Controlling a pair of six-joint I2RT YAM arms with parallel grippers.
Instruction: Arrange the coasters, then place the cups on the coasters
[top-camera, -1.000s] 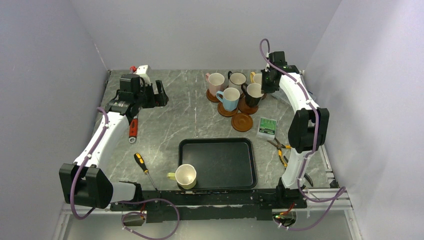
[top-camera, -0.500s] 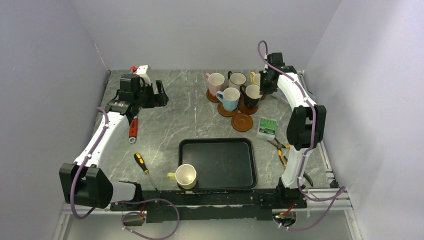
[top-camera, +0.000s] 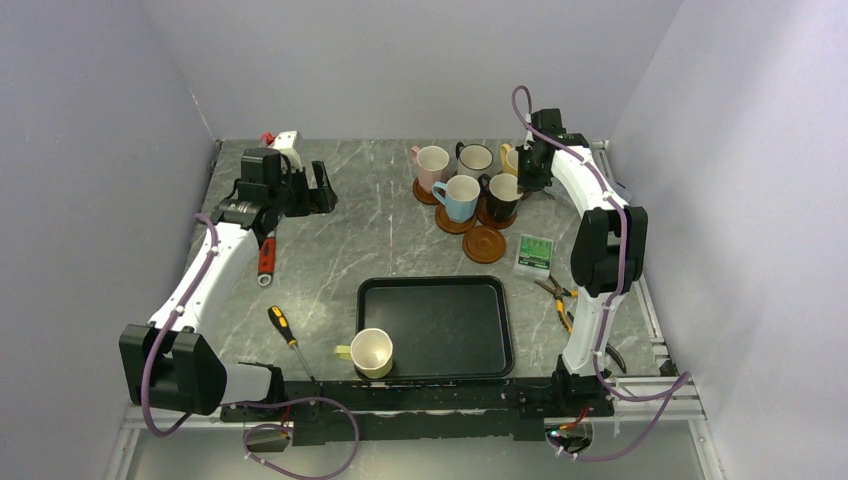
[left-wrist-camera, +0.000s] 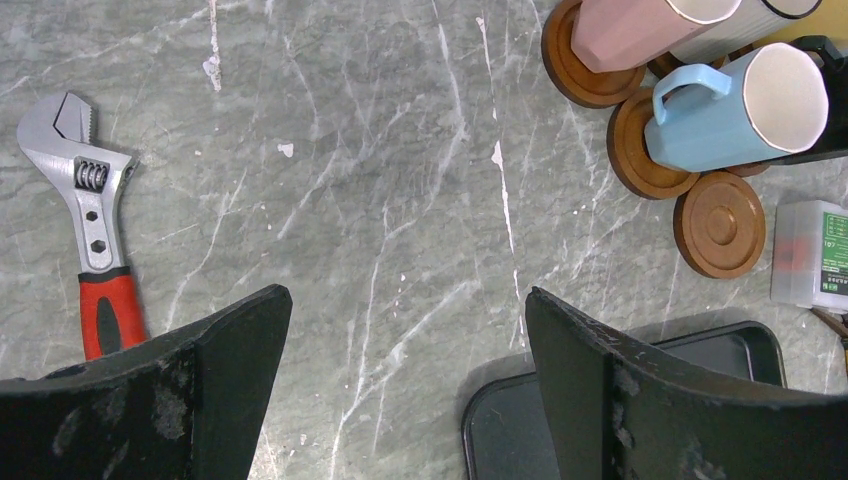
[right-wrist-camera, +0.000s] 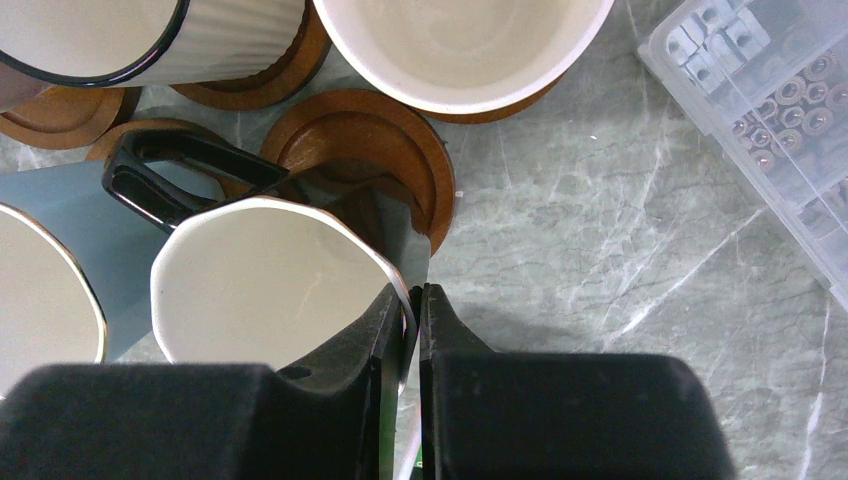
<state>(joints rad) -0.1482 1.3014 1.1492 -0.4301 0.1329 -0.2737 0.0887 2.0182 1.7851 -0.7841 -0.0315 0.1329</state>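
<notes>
Overhead, five of the cups cluster on coasters in the upper centre-right of the frame: a pink cup (top-camera: 432, 160), a white cup (top-camera: 475, 157), a yellow cup (top-camera: 511, 155), a blue cup (top-camera: 460, 192) and a dark cup (top-camera: 504, 189). The right fingers (right-wrist-camera: 445, 335) are pinched shut on the rim of the dark cup, one inside the wall and one outside. This cup sits over a coaster (right-wrist-camera: 370, 140), though contact with it cannot be judged. One bare coaster (top-camera: 484, 243) lies just below the group. A sixth, pale cup (top-camera: 372, 351) stands at the lower-left corner of the black tray (top-camera: 450, 320). The left fingers (left-wrist-camera: 235, 345) are spread wide, holding nothing, above the marbled surface (left-wrist-camera: 380, 200), with a red-handled wrench (left-wrist-camera: 95, 225) at left.
</notes>
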